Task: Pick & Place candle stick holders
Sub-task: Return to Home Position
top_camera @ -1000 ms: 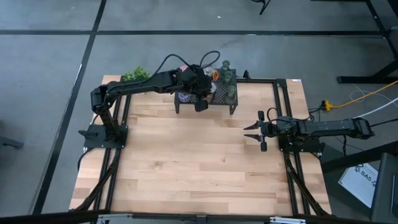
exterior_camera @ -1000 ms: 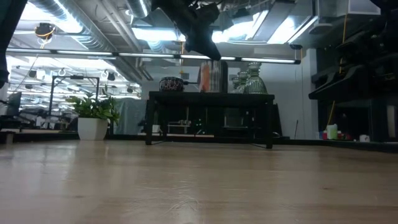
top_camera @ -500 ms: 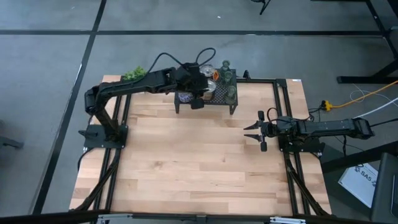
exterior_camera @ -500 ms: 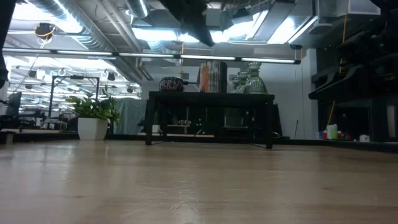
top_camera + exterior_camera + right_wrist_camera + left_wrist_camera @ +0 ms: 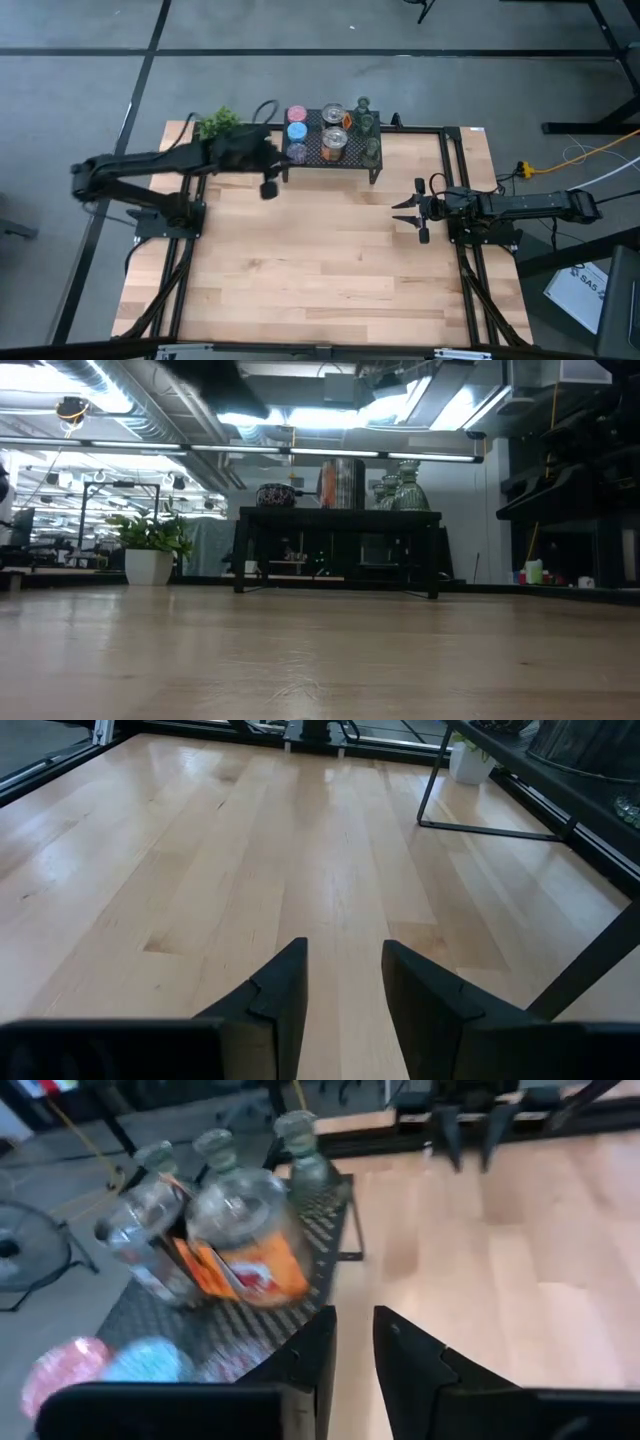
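Just beside the left end of the black mesh stand (image 5: pixel 314 135), the left gripper (image 5: pixel 268 187) is being held above the table (image 5: pixel 300 280), its jaws parted narrowly, with nothing being grasped or touched. At the table's right edge, the right gripper (image 5: pixel 345 955) is being held with jaws released and empty. Orange labels are being displayed on the two silver holders (image 5: pixel 250 1245); their writing cannot be read. The candle stick holders (image 5: pixel 372 148) are being carried on the stand: pink (image 5: pixel 297 114), blue (image 5: pixel 297 131) and purple (image 5: pixel 297 152) nearest the left jaws, silver mid-stand, clear glass (image 5: pixel 370 122) at the far end.
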Robot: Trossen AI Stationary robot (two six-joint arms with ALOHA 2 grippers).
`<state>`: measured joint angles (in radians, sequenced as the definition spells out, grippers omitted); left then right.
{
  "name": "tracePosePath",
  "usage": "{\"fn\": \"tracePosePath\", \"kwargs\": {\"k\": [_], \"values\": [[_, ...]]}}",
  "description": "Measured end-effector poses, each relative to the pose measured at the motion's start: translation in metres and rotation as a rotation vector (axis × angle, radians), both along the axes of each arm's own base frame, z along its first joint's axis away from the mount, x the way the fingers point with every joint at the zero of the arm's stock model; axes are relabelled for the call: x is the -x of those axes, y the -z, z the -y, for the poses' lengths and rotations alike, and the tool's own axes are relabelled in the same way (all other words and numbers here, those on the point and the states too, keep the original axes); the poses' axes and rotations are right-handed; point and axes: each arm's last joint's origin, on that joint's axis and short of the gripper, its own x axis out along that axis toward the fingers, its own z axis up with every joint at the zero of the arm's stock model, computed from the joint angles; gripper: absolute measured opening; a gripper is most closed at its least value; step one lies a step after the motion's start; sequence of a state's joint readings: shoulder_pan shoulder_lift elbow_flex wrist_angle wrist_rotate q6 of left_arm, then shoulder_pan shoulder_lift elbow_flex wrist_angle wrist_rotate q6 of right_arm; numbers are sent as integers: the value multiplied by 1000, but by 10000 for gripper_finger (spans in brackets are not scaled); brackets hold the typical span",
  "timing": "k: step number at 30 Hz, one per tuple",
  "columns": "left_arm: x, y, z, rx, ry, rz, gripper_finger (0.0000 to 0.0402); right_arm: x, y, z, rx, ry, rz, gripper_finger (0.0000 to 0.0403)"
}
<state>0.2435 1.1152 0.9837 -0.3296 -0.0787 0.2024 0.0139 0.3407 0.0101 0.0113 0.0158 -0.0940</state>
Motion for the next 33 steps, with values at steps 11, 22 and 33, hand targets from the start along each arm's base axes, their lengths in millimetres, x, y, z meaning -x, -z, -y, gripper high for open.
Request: {"fn": "tracePosePath", "kwargs": {"k": [11, 22, 33], "values": [[80, 70, 38, 50, 78, 294, 51, 0, 0, 0, 0, 0, 0, 132], [116, 111, 46, 43, 75, 480, 47, 0, 0, 0, 0, 0, 0, 132], [127, 142, 47, 42, 58, 496, 37, 0, 0, 0, 0, 0, 0, 132]]}}
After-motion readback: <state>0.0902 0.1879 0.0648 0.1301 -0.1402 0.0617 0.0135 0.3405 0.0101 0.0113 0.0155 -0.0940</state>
